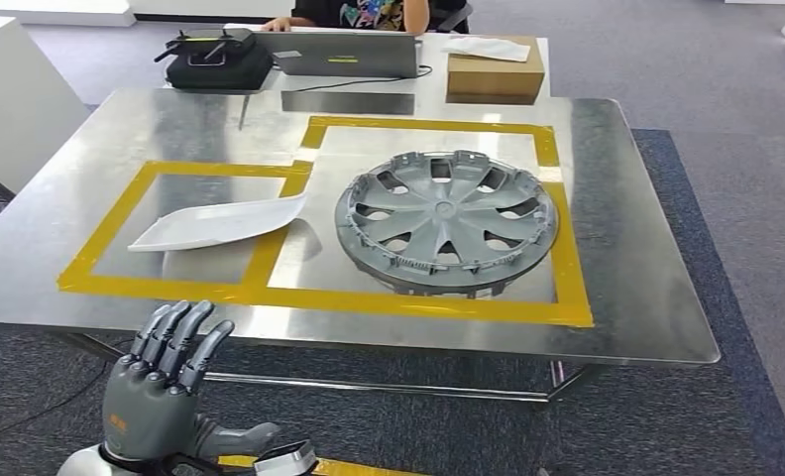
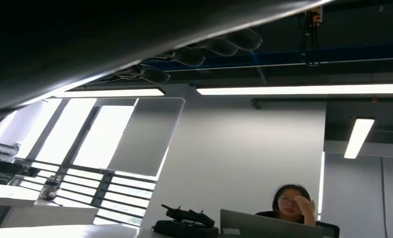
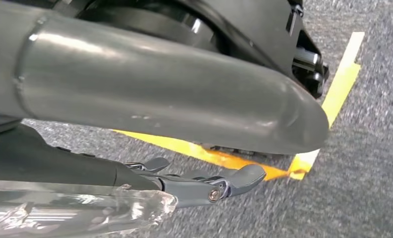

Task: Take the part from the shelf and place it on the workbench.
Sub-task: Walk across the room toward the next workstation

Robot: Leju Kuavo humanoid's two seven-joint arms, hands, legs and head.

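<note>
Grey wheel cover [image 1: 444, 220] flat inside the taped square on the metal workbench [image 1: 646, 297], left hand [image 1: 166, 382] below the near edge, fingers apart and empty, right hand [image 3: 209, 186] half hidden, grip unclear.

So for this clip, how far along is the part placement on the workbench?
Two parts already lie on the workbench: the grey wheel cover in the larger yellow-taped box and the white curved panel in the smaller one. The left hand is raised before the table edge, fingers apart, holding nothing. The right hand hangs over the carpet, also holding nothing. Whether another part remains on the shelf can't be told.
</note>
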